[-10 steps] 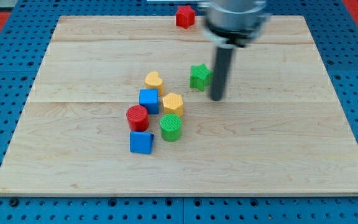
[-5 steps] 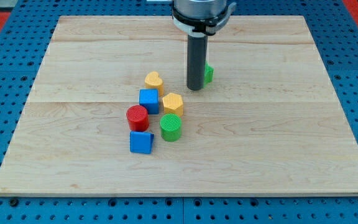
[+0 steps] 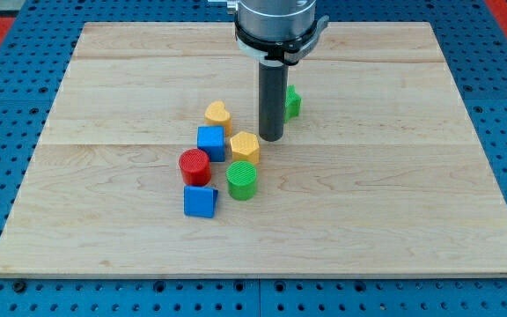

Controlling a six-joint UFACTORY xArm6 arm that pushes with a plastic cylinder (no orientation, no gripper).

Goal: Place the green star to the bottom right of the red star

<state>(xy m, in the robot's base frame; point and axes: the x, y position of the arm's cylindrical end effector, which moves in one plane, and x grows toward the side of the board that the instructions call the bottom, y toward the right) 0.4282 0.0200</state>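
The green star (image 3: pixel 293 102) lies above the board's middle, mostly hidden behind my rod; only its right edge shows. My tip (image 3: pixel 271 138) rests on the board just below and left of the green star, right of the yellow hexagon (image 3: pixel 245 146). The red star is hidden behind the arm at the view's top.
A cluster lies left of my tip: a yellow heart (image 3: pixel 217 114), a blue cube (image 3: pixel 210 143), a red cylinder (image 3: pixel 194 166), a green cylinder (image 3: pixel 242 180) and a blue triangular block (image 3: pixel 201 201). The wooden board (image 3: pixel 412 202) sits on a blue pegboard.
My tip moved from the right of the green star to its lower left. The arm now covers the red star. The green star did not move.
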